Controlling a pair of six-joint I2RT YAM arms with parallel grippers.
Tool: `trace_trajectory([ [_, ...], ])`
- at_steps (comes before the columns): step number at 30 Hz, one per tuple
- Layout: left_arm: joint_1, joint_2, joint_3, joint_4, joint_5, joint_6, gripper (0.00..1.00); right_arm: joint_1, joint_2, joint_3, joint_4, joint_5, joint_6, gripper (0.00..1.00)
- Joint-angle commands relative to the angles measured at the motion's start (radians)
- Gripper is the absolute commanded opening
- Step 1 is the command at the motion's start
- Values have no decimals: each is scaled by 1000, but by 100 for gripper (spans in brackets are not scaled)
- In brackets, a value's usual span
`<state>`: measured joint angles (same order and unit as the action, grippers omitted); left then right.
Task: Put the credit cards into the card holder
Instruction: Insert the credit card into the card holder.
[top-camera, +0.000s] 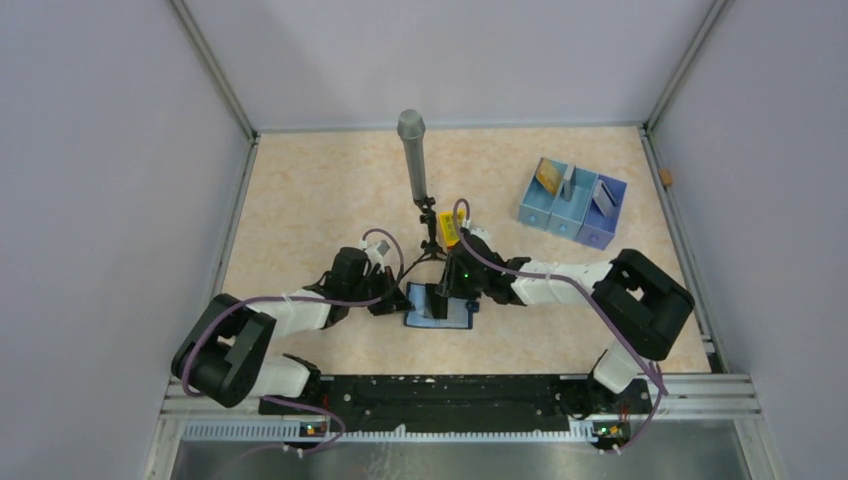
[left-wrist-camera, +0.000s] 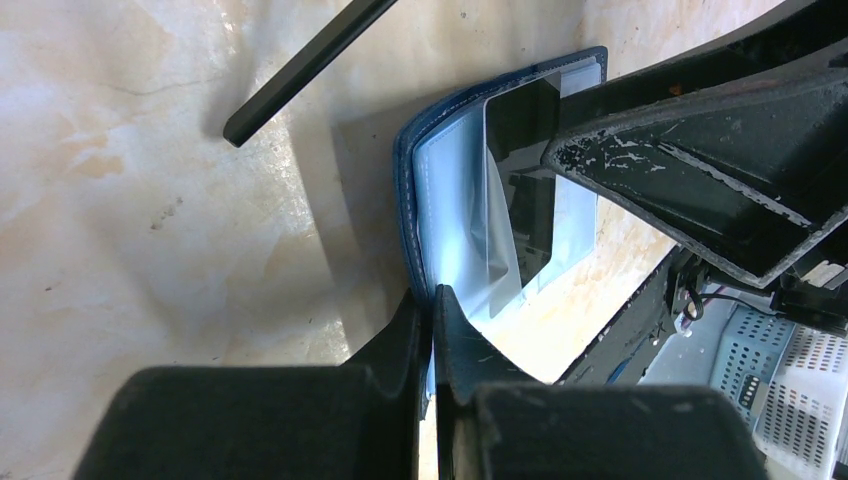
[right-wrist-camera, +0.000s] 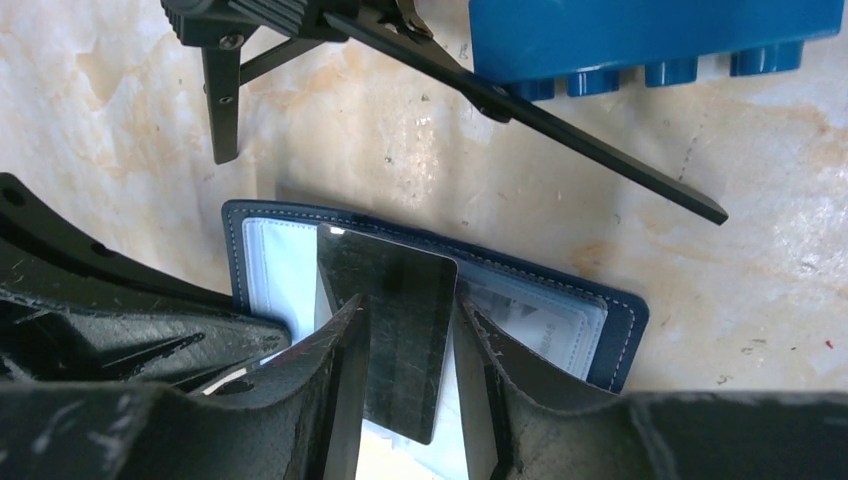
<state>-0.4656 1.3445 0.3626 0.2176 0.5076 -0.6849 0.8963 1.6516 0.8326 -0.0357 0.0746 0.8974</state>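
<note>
I am on the step of sliding a card in. My right claw (right-wrist-camera: 410, 310) is part open at the dark card (right-wrist-camera: 385, 265), over the open wallet (right-wrist-camera: 560, 305). My left claw (left-wrist-camera: 432, 300) pinches the wallet's edge. The wallet lies by the middle of the desk's (top-camera: 300, 200) near edge, dark blue outside, pale blue inside. Next, I think, I must line the card up and push gently.

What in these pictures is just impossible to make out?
- Top view: the arms cover part of the card holder.
- Right wrist view: the right end effector is part open at the dark card; whether its tip sits in a slot is unclear.
- Top view: cards in the tray are too small.
</note>
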Motion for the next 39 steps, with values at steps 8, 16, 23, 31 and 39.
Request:
trace_trajectory([
  [8, -4, 4, -5, -2, -25, 28, 0, 10, -35, -225, 159, -124, 69, 37],
  [16, -2, 31, -4, -5, -30, 46, 0, 2, -67, -346, 359, -153, 106, 36],
  [23, -1, 35, -1, -7, -34, 51, 0, -3, -65, -419, 486, -141, 143, 27],
  [31, -2, 34, 0, -15, -33, 63, 0, -8, -67, -443, 479, -115, 178, 3],
  [39, 0, 35, -1, -9, -26, 72, 0, -13, -49, -404, 339, -124, 183, 0],
])
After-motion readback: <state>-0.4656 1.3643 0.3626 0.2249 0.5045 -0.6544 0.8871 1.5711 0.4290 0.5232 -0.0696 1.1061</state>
